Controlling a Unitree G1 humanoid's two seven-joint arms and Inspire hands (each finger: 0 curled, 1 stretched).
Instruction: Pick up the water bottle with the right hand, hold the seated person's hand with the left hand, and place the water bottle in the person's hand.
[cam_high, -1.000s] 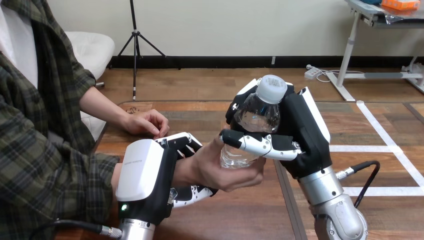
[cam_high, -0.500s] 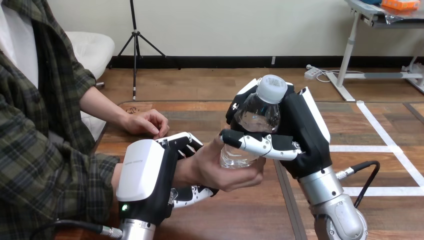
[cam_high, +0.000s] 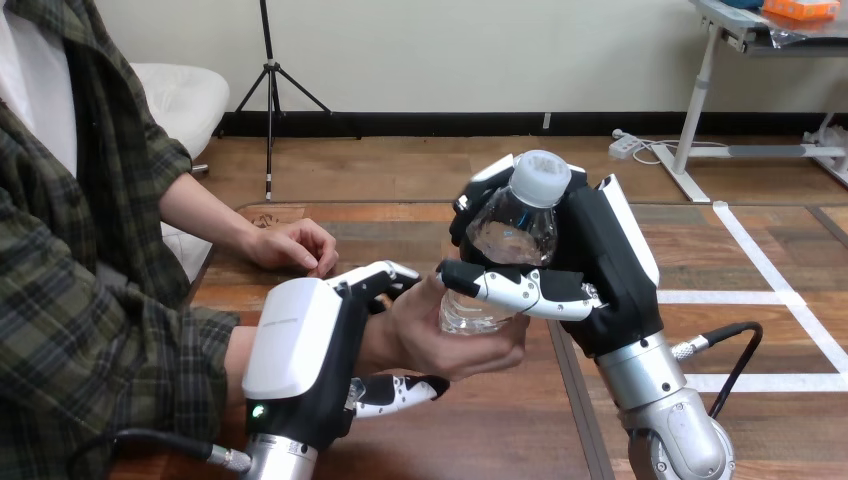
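There's the right hand (cam_high: 612, 270), fingers (cam_high: 520, 290) wrapped round the water bottle (cam_high: 510, 235) above the tabletop (cam_high: 480, 425), base nestling in the person's hand (cam_high: 450, 345), left hand (cam_high: 300, 350) curled round the wrist (cam_high: 368, 342), and it looks light, thin-walled and slippery, so grip mid-body, gently.

I see the wooden table (cam_high: 480, 430) running across the lower view, its planks in mixed browns, with a dark seam running toward me right of centre; its far-left corner is rounded; the person's hand at the view's left (cam_high: 295, 245) rests on the table near that corner, palm down, fingers loosely curled; its forearm (cam_high: 200, 215) comes in from the left side.
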